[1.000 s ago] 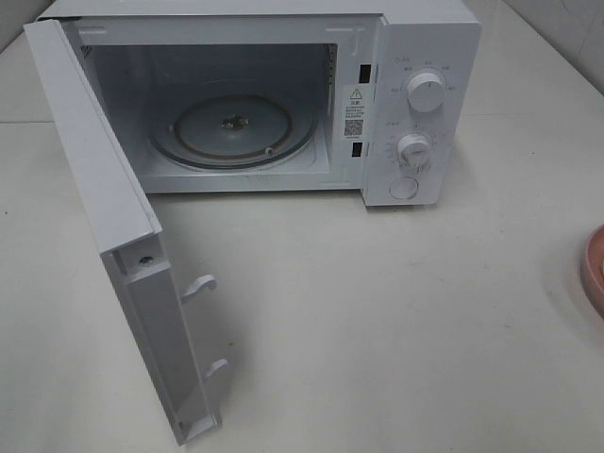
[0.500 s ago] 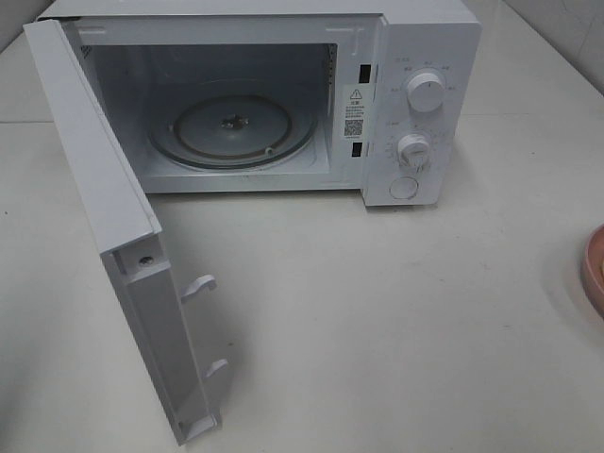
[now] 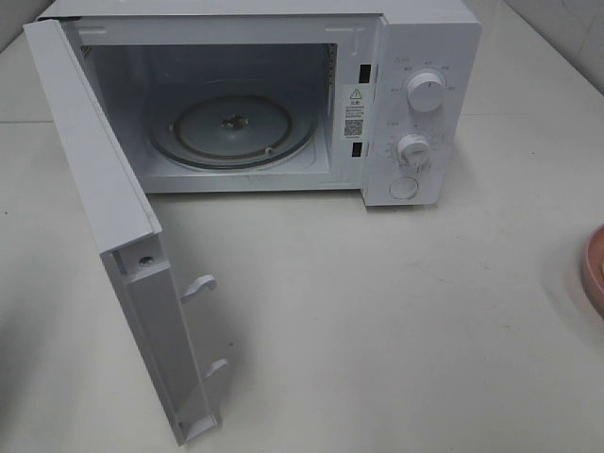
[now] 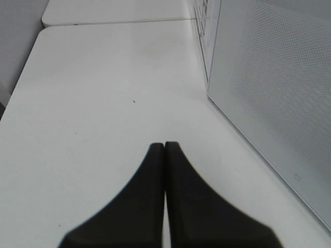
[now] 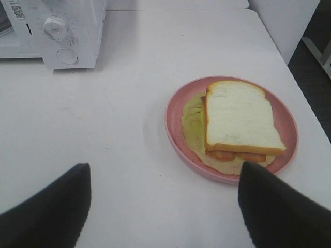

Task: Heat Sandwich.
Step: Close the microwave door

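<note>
- your left gripper was closed on nothing, fingertips pressed together above the bare table, beside the microwave's door.
- your right gripper was wide open and held nothing.
- the sandwich lay on the pink plate, just ahead of your right gripper.
- the door stood open.

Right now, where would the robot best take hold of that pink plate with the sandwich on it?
Probably by the near rim of the pink plate, coming from the open right gripper side. The raised lip there is bare, while the sandwich covers the middle.
</note>
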You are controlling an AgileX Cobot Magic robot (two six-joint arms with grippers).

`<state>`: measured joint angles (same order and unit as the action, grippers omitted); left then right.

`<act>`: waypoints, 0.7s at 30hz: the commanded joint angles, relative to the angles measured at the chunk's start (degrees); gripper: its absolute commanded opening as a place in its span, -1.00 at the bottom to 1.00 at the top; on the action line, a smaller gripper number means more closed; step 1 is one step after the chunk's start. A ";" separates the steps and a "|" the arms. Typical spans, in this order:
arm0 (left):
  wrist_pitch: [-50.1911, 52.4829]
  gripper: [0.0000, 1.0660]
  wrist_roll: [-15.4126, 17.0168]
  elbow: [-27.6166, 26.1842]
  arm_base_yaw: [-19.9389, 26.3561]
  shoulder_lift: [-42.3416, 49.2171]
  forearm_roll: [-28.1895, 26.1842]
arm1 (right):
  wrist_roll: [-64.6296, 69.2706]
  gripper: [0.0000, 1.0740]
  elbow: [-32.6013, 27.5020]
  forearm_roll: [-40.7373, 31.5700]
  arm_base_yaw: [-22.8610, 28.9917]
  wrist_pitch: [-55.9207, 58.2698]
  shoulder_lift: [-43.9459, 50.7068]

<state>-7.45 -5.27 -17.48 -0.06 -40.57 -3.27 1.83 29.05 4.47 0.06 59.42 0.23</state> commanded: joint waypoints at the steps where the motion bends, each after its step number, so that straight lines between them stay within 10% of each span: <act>1: 5.73 -1.00 -0.52 1.38 -0.06 -1.09 -0.06 | -0.86 0.39 0.00 0.06 -0.17 -0.69 1.60; 15: 39.02 -1.00 1.49 7.96 -0.06 -16.73 3.27 | -0.80 0.39 0.00 0.06 -0.17 -0.69 1.60; 21: 43.20 -1.00 9.34 5.90 -0.06 -24.06 13.64 | -0.80 0.39 0.00 0.06 -0.17 -0.69 1.60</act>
<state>33.12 1.26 -10.60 -0.06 -63.83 7.22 1.83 29.05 4.47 0.06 59.42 0.23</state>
